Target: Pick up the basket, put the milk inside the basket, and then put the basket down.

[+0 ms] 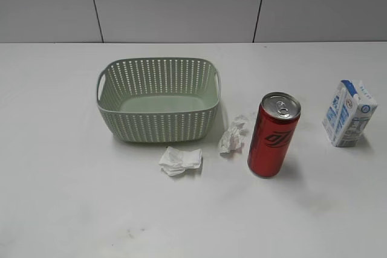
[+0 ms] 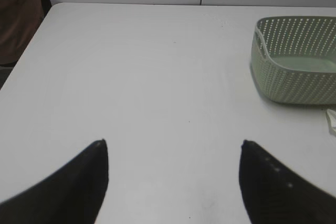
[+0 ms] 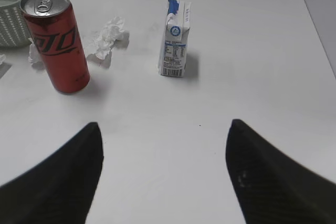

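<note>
The pale green perforated basket (image 1: 158,99) stands empty on the white table, left of centre. It also shows at the right edge of the left wrist view (image 2: 296,61) and at the top left corner of the right wrist view (image 3: 21,9). The white and blue milk carton (image 1: 349,113) stands upright at the right, and shows in the right wrist view (image 3: 175,39). My left gripper (image 2: 173,142) is open and empty over bare table, well left of the basket. My right gripper (image 3: 164,124) is open and empty, short of the carton. Neither gripper shows in the exterior view.
A tall red drink can (image 1: 273,135) stands between basket and milk; it shows in the right wrist view (image 3: 55,40). Two crumpled white tissues (image 1: 180,160) (image 1: 236,134) lie in front of the basket. A grey wall runs along the table's far edge.
</note>
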Available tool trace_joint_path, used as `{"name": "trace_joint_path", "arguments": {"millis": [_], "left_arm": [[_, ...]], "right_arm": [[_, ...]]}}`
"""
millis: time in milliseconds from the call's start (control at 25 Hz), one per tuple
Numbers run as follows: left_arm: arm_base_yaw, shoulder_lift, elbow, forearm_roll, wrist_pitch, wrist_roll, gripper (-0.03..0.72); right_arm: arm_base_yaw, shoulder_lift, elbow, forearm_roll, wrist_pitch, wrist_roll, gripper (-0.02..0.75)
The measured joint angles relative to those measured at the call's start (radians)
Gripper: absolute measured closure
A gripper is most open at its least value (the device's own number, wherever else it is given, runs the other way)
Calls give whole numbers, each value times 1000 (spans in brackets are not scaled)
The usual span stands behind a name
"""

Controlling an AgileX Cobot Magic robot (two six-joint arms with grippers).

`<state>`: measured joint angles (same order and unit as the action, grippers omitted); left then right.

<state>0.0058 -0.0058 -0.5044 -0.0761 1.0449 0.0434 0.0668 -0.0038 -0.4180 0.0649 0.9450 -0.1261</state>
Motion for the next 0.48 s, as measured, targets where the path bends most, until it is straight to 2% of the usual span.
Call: {"name": "trace_joint_path", "arguments": {"millis": [480], "left_arm": [[0,0,0,0,0,0,99]], "right_arm": [[0,0,0,0,0,0,166]]}}
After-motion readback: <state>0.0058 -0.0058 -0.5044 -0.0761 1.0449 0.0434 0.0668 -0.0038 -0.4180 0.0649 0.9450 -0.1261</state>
